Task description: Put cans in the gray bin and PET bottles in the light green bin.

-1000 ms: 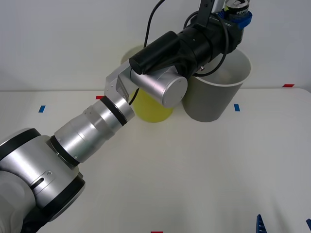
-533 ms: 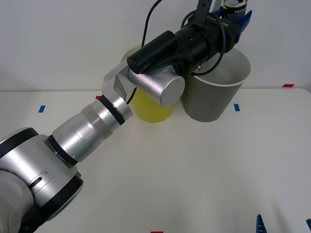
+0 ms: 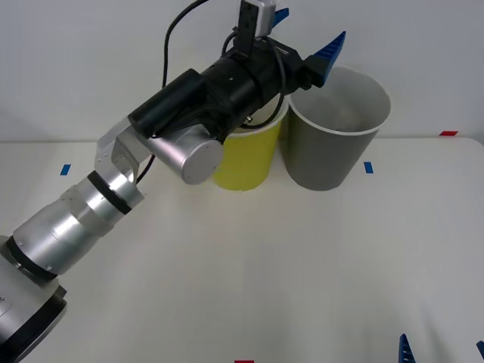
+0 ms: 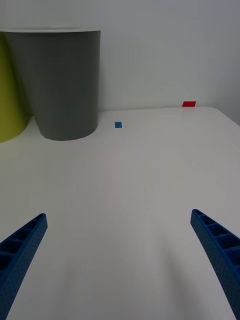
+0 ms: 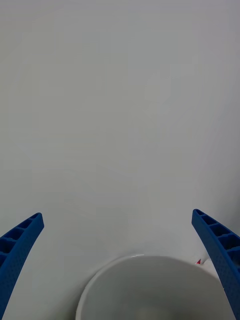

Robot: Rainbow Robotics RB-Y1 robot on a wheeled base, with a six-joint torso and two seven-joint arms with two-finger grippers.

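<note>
1. The left gripper (image 3: 306, 41) is raised above the table (image 3: 302, 257), at about 12 o'clock in the front view, over the gap where the two bins meet.
2. Its blue fingers (image 3: 329, 50) are spread wide apart with nothing between them; in the left wrist view the fingers (image 5: 17, 250) stand at both lower corners, empty.
3. The gray bin (image 3: 333, 128) stands upright on the table at about 1 o'clock, its pale inside open to view from above; the left wrist view looks down on its white rim (image 5: 100, 277).
4. The light green bin (image 3: 246, 159) stands just beside the gray bin, on its left side, partly hidden by the left arm.
5. The right gripper (image 4: 120, 260) sits low near the table's near edge at about 5 o'clock, fingers (image 4: 215, 245) wide open and holding nothing, facing the gray bin (image 4: 62, 85).
6. No can is to be seen on the table; whether one lies inside a bin I cannot tell.
</note>
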